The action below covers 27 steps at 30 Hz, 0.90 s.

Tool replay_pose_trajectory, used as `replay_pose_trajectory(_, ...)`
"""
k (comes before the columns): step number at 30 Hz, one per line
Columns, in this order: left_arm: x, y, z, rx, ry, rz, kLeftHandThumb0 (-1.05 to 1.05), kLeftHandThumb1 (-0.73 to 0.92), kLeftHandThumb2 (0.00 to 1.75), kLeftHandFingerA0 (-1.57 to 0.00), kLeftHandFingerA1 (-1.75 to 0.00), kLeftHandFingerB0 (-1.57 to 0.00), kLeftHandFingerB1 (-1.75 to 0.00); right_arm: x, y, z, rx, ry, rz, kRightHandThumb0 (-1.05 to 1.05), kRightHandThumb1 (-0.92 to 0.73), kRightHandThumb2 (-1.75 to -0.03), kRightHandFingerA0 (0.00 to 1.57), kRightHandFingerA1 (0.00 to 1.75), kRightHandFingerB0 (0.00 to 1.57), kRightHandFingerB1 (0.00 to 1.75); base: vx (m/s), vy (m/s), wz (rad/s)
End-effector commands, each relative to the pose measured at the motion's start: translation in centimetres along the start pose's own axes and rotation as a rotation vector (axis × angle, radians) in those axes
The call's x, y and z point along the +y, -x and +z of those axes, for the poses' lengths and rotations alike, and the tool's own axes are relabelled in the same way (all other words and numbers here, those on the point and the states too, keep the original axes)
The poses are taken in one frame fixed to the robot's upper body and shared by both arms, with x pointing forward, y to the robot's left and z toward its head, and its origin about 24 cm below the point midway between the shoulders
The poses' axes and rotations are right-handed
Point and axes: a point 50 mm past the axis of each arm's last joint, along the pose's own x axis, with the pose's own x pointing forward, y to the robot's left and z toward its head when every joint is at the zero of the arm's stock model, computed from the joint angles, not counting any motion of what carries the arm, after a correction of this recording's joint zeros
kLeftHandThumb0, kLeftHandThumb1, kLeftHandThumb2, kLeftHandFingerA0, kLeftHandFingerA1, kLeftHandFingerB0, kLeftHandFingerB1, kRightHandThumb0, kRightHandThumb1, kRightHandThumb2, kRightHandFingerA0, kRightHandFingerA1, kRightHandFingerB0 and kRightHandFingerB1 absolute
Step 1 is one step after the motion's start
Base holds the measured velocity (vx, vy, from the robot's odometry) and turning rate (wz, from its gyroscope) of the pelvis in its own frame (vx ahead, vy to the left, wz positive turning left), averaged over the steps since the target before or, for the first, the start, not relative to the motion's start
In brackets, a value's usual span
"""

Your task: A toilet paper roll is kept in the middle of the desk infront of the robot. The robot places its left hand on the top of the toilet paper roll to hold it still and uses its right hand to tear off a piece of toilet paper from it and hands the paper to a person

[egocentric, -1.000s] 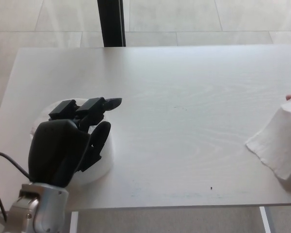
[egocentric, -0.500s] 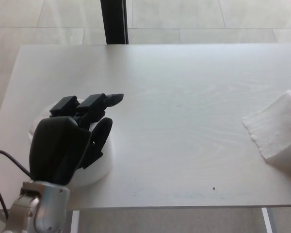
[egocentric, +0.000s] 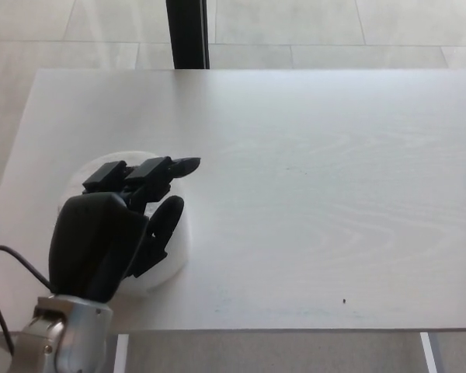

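At the front left of the pale wood-grain tabletop [egocentric: 311,194], the black left hand [egocentric: 113,233] rests atop the white toilet paper roll [egocentric: 175,249], fingers [egocentric: 159,172] spread over it, pressing rather than gripping.

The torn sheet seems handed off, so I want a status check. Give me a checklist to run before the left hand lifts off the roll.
1. Left hand on top of the toilet paper roll: ok, it covers the roll.
2. Roll upright on the desk: ok, though mostly hidden under the hand.
3. Roll clear of the desk edge: not ok, it sits near the front left edge.
4. Torn sheet out of the way: ok, none visible on the desk.
5. Right hand position: cannot tell, it is out of view.
6. Loose tail of paper on the roll: cannot tell, hidden.
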Motion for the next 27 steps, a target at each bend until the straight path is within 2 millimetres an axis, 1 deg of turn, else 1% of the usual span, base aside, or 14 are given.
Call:
replay_pose_trajectory(1,2.7,-0.5,-2.6,0.328,0.320,-0.157,-0.47,0.79,0.63,-0.55,-0.62,-0.34,-0.41,-5.2,16.0,-5.8,-0.055,-0.480,-0.125,-0.77,-0.45,-0.76,0.00,0.05,0.10,0.19,0.00,0.000,0.00)
replay_pose_trajectory(3,3.7,-1.6,-2.2,0.307,0.390,-0.130,-0.51,0.77,0.63,-0.67,-0.64,-0.28,-0.41,-4.3,17.0,-6.9,-0.030,-0.532,-0.185,-0.71,-0.45,-0.79,0.00,0.15,0.07,0.25,0.00,0.000,0.00)
replay_pose_trajectory(4,7.1,-3.5,-1.4,0.268,0.470,-0.064,-0.64,0.66,0.95,-0.28,-0.55,-0.18,-0.49,-2.7,17.8,-8.0,0.080,-0.596,-0.210,-0.59,-0.61,-0.60,0.02,0.32,0.17,0.28,0.00,0.000,0.00)
replay_pose_trajectory(5,9.7,-4.7,-0.6,0.230,0.527,-0.018,-0.65,0.68,0.96,-0.24,-0.54,-0.16,-0.48,-1.7,18.4,-8.5,0.136,-0.635,-0.228,-0.60,-0.44,-0.81,0.01,0.39,0.11,0.42,0.00,0.000,0.00)
replay_pose_trajectory(6,10.9,-5.2,-0.4,0.215,0.560,0.010,-0.59,0.88,0.65,-0.26,-0.46,-0.18,-0.38,-1.4,18.5,-8.4,0.148,-0.649,-0.230,-0.57,-0.60,-0.60,0.05,0.40,0.22,0.29,0.00,0.000,0.00)
replay_pose_trajectory(9,13.8,-7.3,0.4,0.156,0.690,0.096,-0.62,0.92,0.66,-0.22,-0.43,-0.13,-0.34,-0.6,18.9,-8.9,0.185,-0.691,-0.223,-0.60,-0.45,-0.79,0.04,0.50,0.17,0.42,0.00,0.000,0.00)
replay_pose_trajectory(12,14.8,-8.1,0.5,0.138,0.734,0.108,-0.61,0.92,0.69,-0.21,-0.46,-0.11,-0.35,-0.5,19.1,-9.0,0.190,-0.692,-0.230,-0.61,-0.46,-0.78,0.07,0.50,0.20,0.42,0.00,0.000,0.00)
replay_pose_trajectory(13,16.6,-9.1,0.7,0.136,0.824,0.188,-0.67,0.73,0.99,-0.20,-0.54,-0.08,-0.45,-0.1,18.8,-8.7,0.185,-0.732,-0.230,-0.62,-0.46,-0.79,0.10,0.52,0.22,0.43,0.00,0.000,0.00)
replay_pose_trajectory(17,20.1,-10.7,1.9,0.117,0.960,0.327,-0.69,0.73,1.05,-0.31,-0.60,-0.07,-0.45,0.7,18.4,-7.9,0.161,-0.765,-0.225,-0.57,-0.46,-0.77,0.15,0.50,0.23,0.43,0.00,0.000,0.00)
replay_pose_trajectory(18,20.8,-10.8,2.0,0.121,1.004,0.342,-0.68,0.92,0.69,-0.39,-0.53,-0.15,-0.33,0.8,18.3,-7.6,0.157,-0.766,-0.221,-0.56,-0.46,-0.77,0.15,0.50,0.23,0.43,0.00,0.000,0.00)
replay_pose_trajectory(21,21.0,-10.8,2.2,0.127,1.022,0.345,-0.68,0.92,0.69,-0.39,-0.53,-0.15,-0.33,0.9,18.4,-7.5,0.157,-0.771,-0.217,-0.56,-0.46,-0.77,0.15,0.50,0.23,0.43,0.00,0.000,0.00)
replay_pose_trajectory(23,22.8,-9.6,2.4,0.034,1.148,0.369,-0.71,0.92,0.70,-0.26,-0.59,-0.12,-0.39,1.6,18.3,-6.9,0.156,-0.819,-0.221,-0.45,-0.58,-0.58,0.17,0.50,0.28,0.36,0.00,0.000,0.00)
replay_pose_trajectory(26,23.5,-8.3,2.0,0.014,1.162,0.389,-0.72,0.92,0.68,-0.30,-0.65,-0.15,-0.42,2.3,18.4,-7.4,0.187,-0.799,-0.227,-0.46,-0.58,-0.58,0.19,0.52,0.29,0.36,0.00,0.000,0.00)
replay_pose_trajectory(27,23.6,-5.3,0.4,0.056,1.099,0.416,-0.70,0.92,0.67,-0.31,-0.62,-0.20,-0.42,3.4,18.7,-9.0,0.298,-0.801,-0.199,-0.55,-0.48,-0.77,0.15,0.52,0.19,0.42,0.00,0.000,0.00)
